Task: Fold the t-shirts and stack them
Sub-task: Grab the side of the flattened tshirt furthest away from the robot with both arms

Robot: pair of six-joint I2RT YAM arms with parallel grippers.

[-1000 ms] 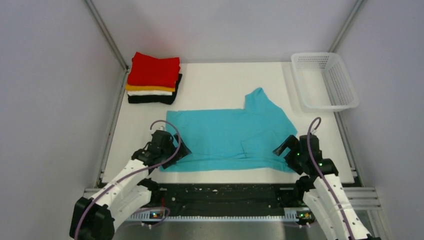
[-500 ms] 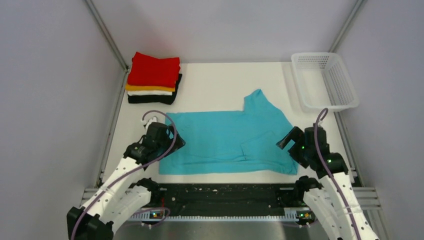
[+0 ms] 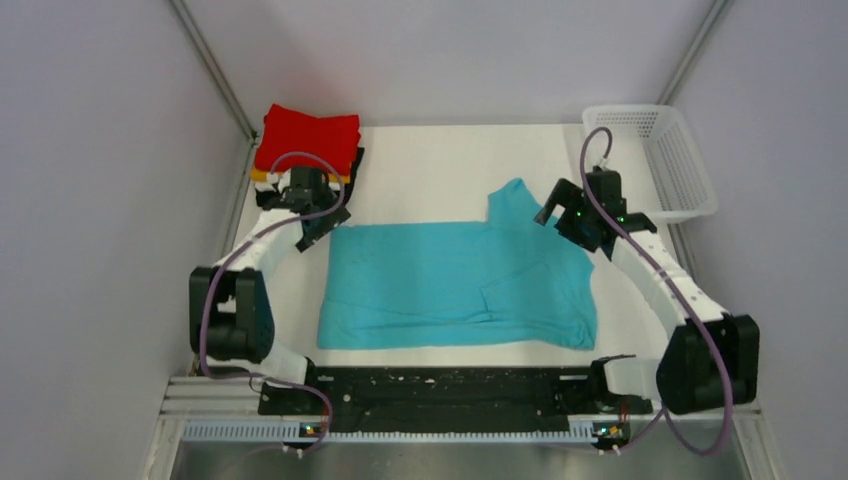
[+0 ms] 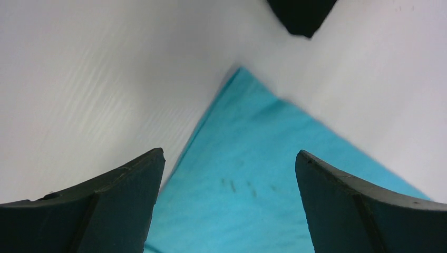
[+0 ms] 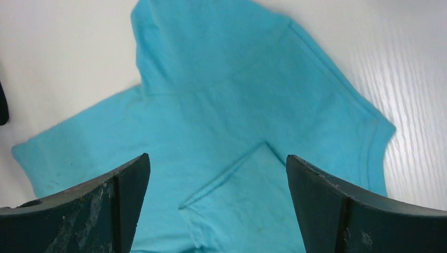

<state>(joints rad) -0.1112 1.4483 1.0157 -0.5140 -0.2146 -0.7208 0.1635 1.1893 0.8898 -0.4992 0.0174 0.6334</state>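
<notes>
A turquoise t-shirt (image 3: 455, 285) lies flat across the middle of the table, with one sleeve sticking out at the back and the other folded in. My left gripper (image 3: 328, 222) is open over its far left corner; the left wrist view shows that corner (image 4: 253, 179) between my fingers (image 4: 126, 200), gripper (image 4: 229, 155) empty. My right gripper (image 3: 556, 210) is open above the far right sleeve; in the right wrist view the gripper (image 5: 217, 158) hovers over the shirt (image 5: 226, 100). Folded shirts are stacked at the back left, red (image 3: 308, 140) on top; the lower ones are partly hidden.
A white mesh basket (image 3: 690, 205) stands at the back right, close to the right arm. The stack of shirts sits just behind the left gripper. A dark shape (image 4: 301, 15) shows at the top edge of the left wrist view. White table (image 3: 430, 165) lies behind the shirt.
Both arms have swung from the shirt's near corners to its far edge, left to the far left corner, right to the far right sleeve. The shirt stays flat.
</notes>
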